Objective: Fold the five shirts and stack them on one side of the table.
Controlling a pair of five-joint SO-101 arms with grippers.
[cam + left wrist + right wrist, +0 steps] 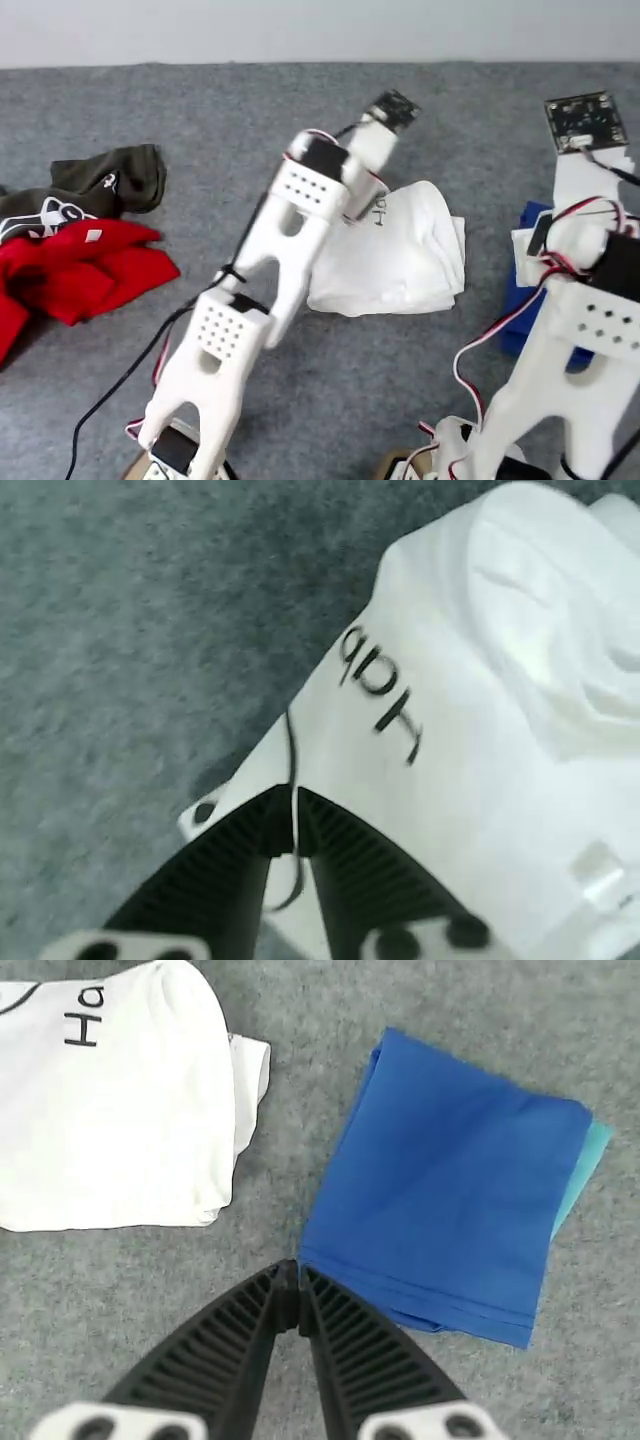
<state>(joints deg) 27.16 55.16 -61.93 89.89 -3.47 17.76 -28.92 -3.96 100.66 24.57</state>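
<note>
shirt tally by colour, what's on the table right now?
white shirt: 1
blue shirt: 1, folded
teal shirt: 1, edge showing from under the blue shirt
red shirt: 1, crumpled
dark olive shirt: 1, crumpled
Total: 5

White shirt (410, 250) at centre, red shirt (90, 265) touching dark shirt (110, 180), blue shirt (535, 215) beneath arm (570, 330)

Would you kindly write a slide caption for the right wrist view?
Shut right gripper at the corner of a folded blue shirt on the grey table, white shirt alongside.
</note>
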